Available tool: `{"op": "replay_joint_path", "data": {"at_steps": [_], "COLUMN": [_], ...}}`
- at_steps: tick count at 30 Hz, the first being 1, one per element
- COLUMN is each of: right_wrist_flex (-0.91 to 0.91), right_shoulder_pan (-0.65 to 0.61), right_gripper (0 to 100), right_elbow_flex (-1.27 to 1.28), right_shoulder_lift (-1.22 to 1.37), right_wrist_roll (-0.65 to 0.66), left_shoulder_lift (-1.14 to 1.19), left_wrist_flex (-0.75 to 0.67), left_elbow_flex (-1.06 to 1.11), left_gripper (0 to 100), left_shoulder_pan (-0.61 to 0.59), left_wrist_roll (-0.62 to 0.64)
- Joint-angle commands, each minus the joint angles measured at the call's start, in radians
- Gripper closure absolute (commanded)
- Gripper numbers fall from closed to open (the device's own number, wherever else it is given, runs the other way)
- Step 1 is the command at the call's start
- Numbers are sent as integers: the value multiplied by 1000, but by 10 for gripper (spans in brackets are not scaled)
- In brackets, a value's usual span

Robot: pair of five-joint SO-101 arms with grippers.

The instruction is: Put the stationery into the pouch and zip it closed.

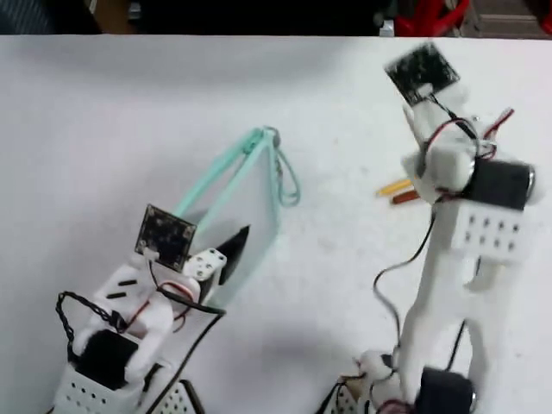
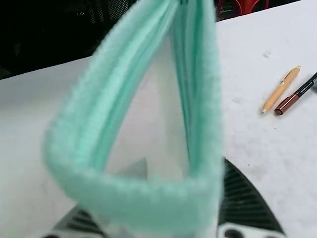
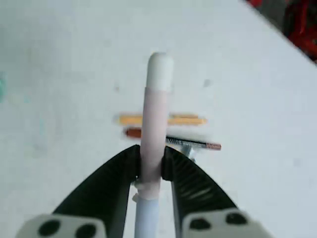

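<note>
One pink, white-capped plastic marker (image 3: pixel 153 114) sits clamped lengthwise in the right jaws, well apart from the mint-green-trimmed translucent pouch (image 1: pixel 248 207), whose gaping mouth the left jaws pinch upright on the white bench (image 1: pixel 129 112).

Mint pouch (image 1: pixel 237 203), pink pen (image 3: pixel 152 124), yellow pen (image 2: pixel 281 89)

Mint pouch (image 1: pixel 250 207) gapes open; orange pen (image 2: pixel 281 89) lies beside brown pen (image 2: pixel 295 94); pink pen (image 3: pixel 156 99) in right hand (image 3: pixel 151 159).

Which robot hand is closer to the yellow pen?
Right. The right gripper, gripping a pink pen, is close by the yellow pen; the left gripper is farther off, holding the pouch.
</note>
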Motion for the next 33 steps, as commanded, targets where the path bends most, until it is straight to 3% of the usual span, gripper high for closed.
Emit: {"op": "replay_joint_path", "data": {"at_steps": [1, 5, 11, 17, 23, 33], "right_wrist_flex": [27, -28, -248, -506, -650, -618], "right_shoulder_pan": [-197, -429, -763, -785, -785, -789], "right_gripper": [981, 981, 981, 981, 981, 981], "right_elbow_flex": [-166, -270, -201, 35, 104, 178], "right_shoulder_lift": [-113, -246, -309, -280, -222, -122], "right_wrist_roll": [-351, -640, -713, -715, -715, -712], "left_shoulder_lift": [-7, -7, -7, -7, -7, -7], "left_wrist_flex": [0, 0, -2, -2, -2, -2], "left_elbow_flex": [-21, -21, -29, -32, -32, -32], "left_gripper": [758, 757, 756, 756, 756, 756], "left_shoulder_pan": [1, 1, 1, 1, 1, -7], "left_wrist_roll": [9, 9, 9, 11, 11, 9]}}
